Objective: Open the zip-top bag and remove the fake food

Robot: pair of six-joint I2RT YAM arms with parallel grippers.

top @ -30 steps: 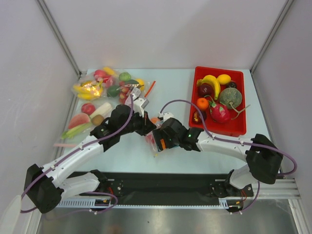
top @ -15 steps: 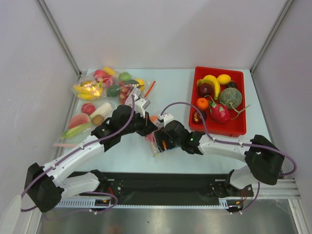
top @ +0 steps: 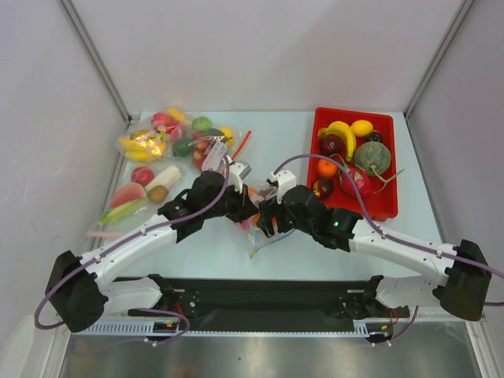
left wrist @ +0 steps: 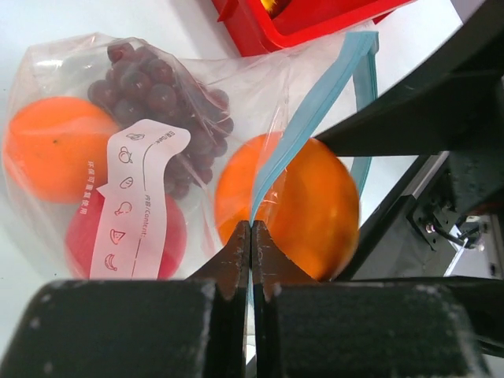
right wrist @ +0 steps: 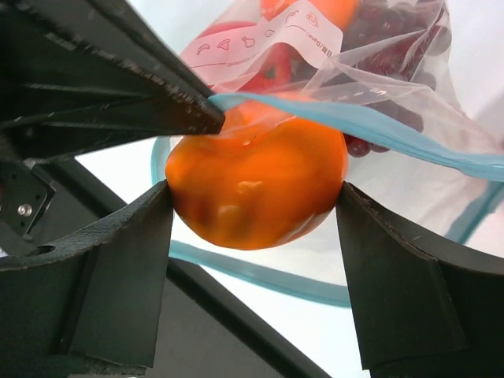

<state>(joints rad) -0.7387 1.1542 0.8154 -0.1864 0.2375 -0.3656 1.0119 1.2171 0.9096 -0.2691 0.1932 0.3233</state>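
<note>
Top external view: near the desk's middle, your two claws crowd together and hide most of the bag (top: 260, 240). The left claw (left wrist: 250, 234) is pinched on its zip strip (left wrist: 315, 118). The right claw (right wrist: 256, 201) grips an orange (right wrist: 256, 185) at the bag's mouth. Grapes (left wrist: 165, 102) lie inside.

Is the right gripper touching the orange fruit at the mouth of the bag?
Touching. In the right wrist view both fingers of the right gripper press against opposite sides of the orange fruit, with no gap visible.
</note>
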